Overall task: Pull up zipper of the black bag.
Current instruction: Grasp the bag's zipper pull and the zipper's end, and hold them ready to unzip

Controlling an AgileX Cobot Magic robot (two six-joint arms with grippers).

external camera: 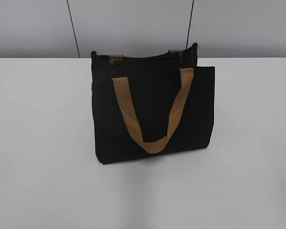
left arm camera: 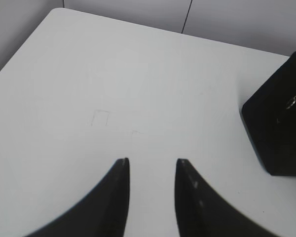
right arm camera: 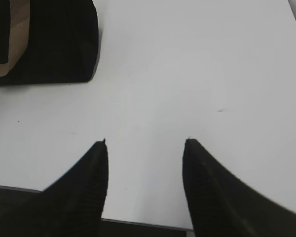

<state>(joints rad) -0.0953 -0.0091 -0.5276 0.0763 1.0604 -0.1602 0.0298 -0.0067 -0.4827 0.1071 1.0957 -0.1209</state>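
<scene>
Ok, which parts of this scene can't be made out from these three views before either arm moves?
- Zipper: left wrist view shows only a small silver glint at the right edge; open or closed, unclear.
- Black bag: its top opening is too dark in the exterior view; both wrist views cut it off.
- Left gripper, right gripper: absent from the exterior view; only fingers show.

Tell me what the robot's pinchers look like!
Each gripper has two black, curved fingers narrowing to pointed tips, like claws. The left gripper looks plain and blurred. The right gripper looks plain and blurred too. No cables or arms are in view.
</scene>
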